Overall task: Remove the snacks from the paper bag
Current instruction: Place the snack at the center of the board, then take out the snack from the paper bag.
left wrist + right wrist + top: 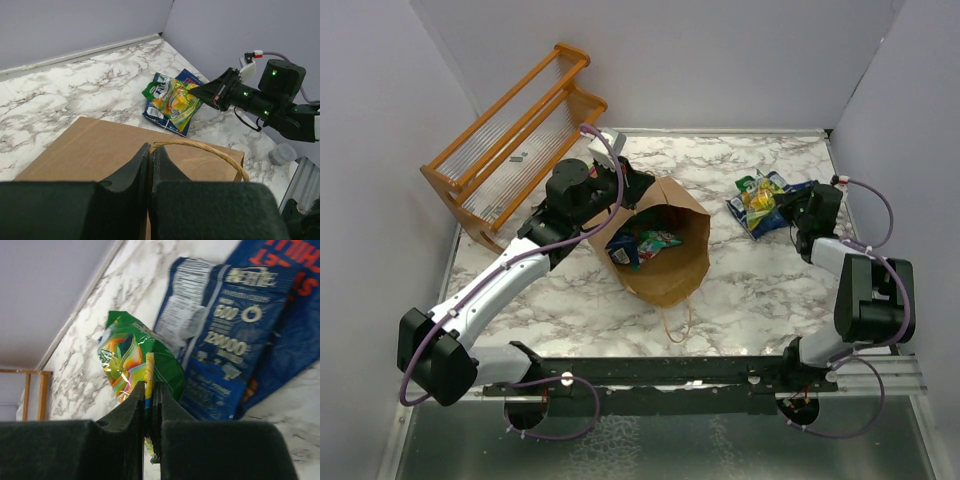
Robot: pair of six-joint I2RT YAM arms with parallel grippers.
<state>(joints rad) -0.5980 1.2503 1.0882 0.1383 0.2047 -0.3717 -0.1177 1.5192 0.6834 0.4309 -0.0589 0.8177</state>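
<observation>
Near the marbled worktop's (760, 290) far right corner, the right end effector (152, 390) pinches a glossy green-and-yellow snack packet (127, 355) lying over a dark blue packet (225, 340). Mid-worktop the brown kraft paper bag (675, 285) lies on its side, the left end effector (150, 150) clamped on its handle. Teal, blue and red packets (642, 245) show inside, their number hidden by its wall.

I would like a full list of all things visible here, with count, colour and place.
paper bag: one, brown, lying open mid-table.
snacks in bag: at least two, teal and dark blue.
snacks on table: at least three, blue, green, yellow, far right.
rack: one, orange wood, far left.
table: one, white-grey marble.
left gripper: one, black, shut on paper bag's handle.
right gripper: one, black, shut on green-yellow snack.
</observation>
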